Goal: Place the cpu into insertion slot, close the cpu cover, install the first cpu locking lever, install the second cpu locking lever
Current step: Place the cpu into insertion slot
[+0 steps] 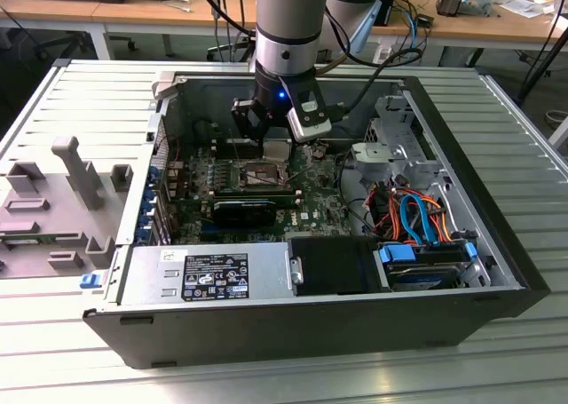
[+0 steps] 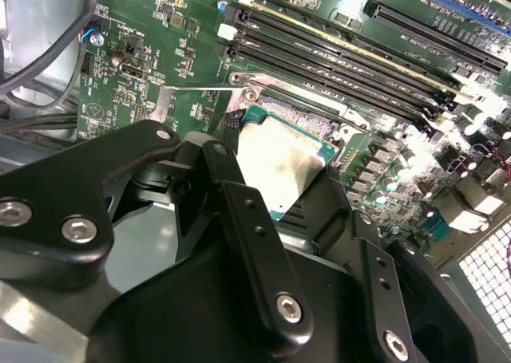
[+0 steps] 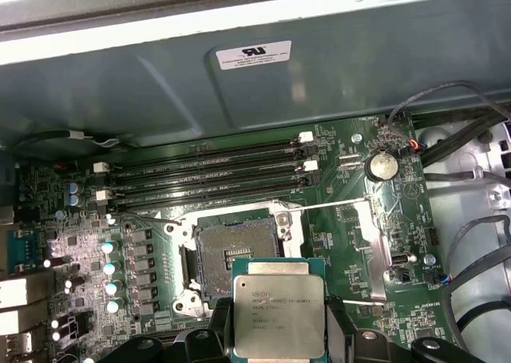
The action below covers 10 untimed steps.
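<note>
A: Exterior view?
B: The gripper (image 1: 277,145) is inside the open computer case (image 1: 311,333), low over the green motherboard (image 1: 193,180). The cpu (image 1: 278,151) is at its tip.
A: Second wrist view?
B: Black fingers (image 2: 239,207) are closed to chip width and clamp the cpu (image 2: 281,165) by opposite edges. It is just beside the insertion slot (image 2: 299,108).
A: First wrist view?
B: The cpu (image 3: 278,315) is gripped and overlaps the near edge of the insertion slot (image 3: 231,255). I cannot tell whether they touch. The slot's dark centre is uncovered.

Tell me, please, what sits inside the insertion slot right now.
In the first wrist view the insertion slot shows a bare dark centre, no chip seated; the cpu, held in the hand, hides part of it.
</note>
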Each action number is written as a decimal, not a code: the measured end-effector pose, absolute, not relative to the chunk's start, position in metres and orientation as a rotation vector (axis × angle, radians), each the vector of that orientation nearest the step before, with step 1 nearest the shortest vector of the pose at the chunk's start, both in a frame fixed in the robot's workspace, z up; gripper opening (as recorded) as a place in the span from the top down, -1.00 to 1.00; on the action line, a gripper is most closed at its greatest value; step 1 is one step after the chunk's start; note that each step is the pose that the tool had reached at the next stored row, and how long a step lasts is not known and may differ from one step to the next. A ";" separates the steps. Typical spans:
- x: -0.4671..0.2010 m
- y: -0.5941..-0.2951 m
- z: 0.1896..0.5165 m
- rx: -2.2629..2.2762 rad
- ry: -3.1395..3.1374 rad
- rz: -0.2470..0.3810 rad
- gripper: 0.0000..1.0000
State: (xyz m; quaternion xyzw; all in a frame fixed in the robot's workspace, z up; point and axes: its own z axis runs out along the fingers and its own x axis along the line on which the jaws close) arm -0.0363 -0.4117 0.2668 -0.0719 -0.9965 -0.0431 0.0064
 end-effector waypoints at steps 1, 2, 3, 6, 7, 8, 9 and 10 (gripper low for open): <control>-0.036 -0.412 0.267 -0.226 -3.118 -0.135 -0.09; -0.036 -0.412 0.267 -0.226 -3.118 -0.135 -0.09; -0.036 -0.412 0.267 -0.227 -3.118 -0.135 -0.09; -0.036 -0.412 0.267 -0.230 -3.118 -0.135 -0.09; -0.036 -0.412 0.267 -0.230 -3.118 -0.135 -0.09; -0.036 -0.412 0.267 -0.231 -3.117 -0.135 -0.09; -0.036 -0.412 0.267 -0.232 -3.117 -0.135 -0.09; -0.036 -0.412 0.267 -0.233 -3.117 -0.135 -0.09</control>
